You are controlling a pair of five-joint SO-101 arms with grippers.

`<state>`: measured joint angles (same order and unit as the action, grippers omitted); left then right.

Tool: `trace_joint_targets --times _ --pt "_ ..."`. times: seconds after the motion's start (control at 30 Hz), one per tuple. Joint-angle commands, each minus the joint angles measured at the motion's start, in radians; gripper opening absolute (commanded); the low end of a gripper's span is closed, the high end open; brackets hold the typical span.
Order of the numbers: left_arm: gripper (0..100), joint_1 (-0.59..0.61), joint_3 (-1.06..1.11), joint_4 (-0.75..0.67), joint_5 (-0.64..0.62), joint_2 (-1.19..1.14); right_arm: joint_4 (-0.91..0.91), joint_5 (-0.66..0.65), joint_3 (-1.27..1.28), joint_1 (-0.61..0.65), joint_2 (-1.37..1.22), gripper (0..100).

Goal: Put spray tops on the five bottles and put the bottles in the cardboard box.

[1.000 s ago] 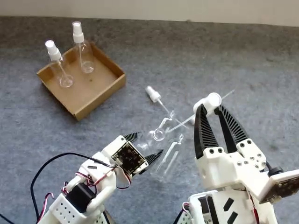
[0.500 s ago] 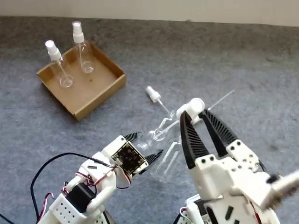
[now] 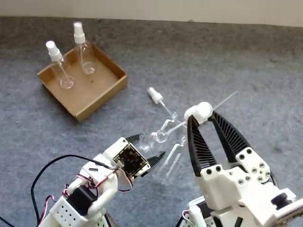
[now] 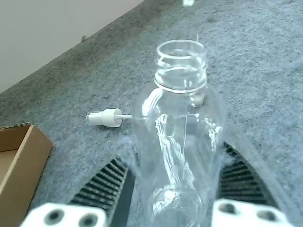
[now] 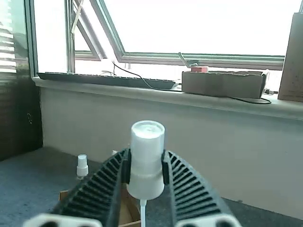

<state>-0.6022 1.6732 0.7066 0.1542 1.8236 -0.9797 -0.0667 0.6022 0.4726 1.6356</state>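
Note:
My left gripper (image 3: 147, 147) is shut on a clear bottle (image 3: 158, 138), which is tilted with its open neck (image 4: 181, 52) uncapped. My right gripper (image 3: 202, 116) is shut on a white spray top (image 3: 199, 111), held just right of that neck with its thin tube pointing down-left. In the right wrist view the spray top (image 5: 146, 158) sits upright between the fingers (image 5: 102, 189). A second clear bottle (image 3: 173, 158) lies on the carpet beside the held one. A loose spray top (image 3: 155, 95) lies farther back. The cardboard box (image 3: 102, 97) stands at the back left.
Two capped bottles (image 3: 59, 66) (image 3: 83, 49) stand in the box. A thin tube (image 3: 226, 99) lies on the grey carpet right of the right gripper. The loose spray top (image 4: 105, 117) and a box corner (image 4: 19, 156) appear in the left wrist view.
My right gripper has carried the spray top left and nearer, towards the held bottle's neck. The left arm and its bottle have stayed still.

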Motion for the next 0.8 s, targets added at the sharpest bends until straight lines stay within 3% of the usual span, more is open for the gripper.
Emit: trace_joint_targets --times 0.0,0.77 --pt "13 -0.004 0.022 0.014 0.009 0.002 0.024 -0.017 -0.038 0.005 0.002 1.1" --pt "13 -0.004 0.022 0.014 0.009 0.002 0.028 0.018 0.151 0.012 0.002 1.1"
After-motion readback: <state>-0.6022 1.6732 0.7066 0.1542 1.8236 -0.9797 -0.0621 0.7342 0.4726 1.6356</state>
